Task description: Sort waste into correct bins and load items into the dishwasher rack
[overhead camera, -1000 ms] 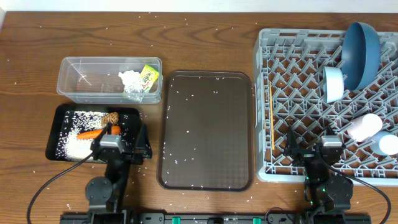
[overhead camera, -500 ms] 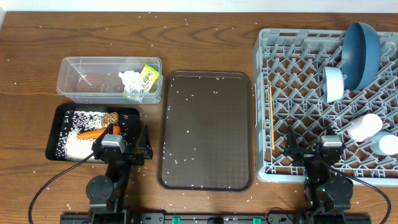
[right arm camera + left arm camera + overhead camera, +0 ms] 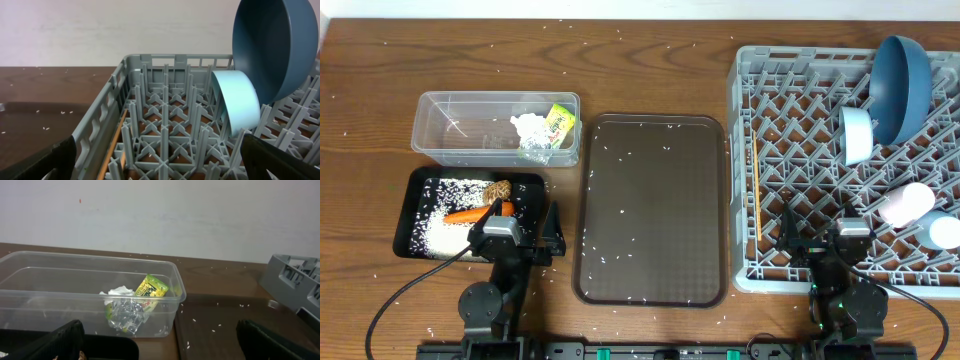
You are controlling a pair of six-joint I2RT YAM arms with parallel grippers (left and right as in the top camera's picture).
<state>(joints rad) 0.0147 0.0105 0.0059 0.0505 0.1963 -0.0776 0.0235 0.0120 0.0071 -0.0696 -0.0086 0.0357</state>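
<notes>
The clear tub (image 3: 470, 135) holds the crumpled wrapper (image 3: 530, 135) and the yellow-green packet (image 3: 559, 124); both also show in the left wrist view, wrapper (image 3: 125, 314) and packet (image 3: 152, 291). The black tray (image 3: 412, 190) holds rice (image 3: 445, 232), a carrot (image 3: 468, 214) and a brown lump (image 3: 500, 190). The grey rack (image 3: 800, 110) holds the blue plate (image 3: 900, 85), pale-blue bowl (image 3: 857, 135), pink cup (image 3: 907, 204), light-blue cup (image 3: 945, 232) and chopsticks (image 3: 757, 190). My left gripper (image 3: 517, 228) is open and empty by the black tray. My right gripper (image 3: 825, 242) is open and empty over the rack's front edge.
A brown serving tray (image 3: 653, 208) with scattered rice grains lies between the bins and the rack. Loose rice is strewn over the wooden table (image 3: 650, 70). In the right wrist view the plate (image 3: 275, 45) and bowl (image 3: 240, 102) stand upright in the rack (image 3: 165, 120).
</notes>
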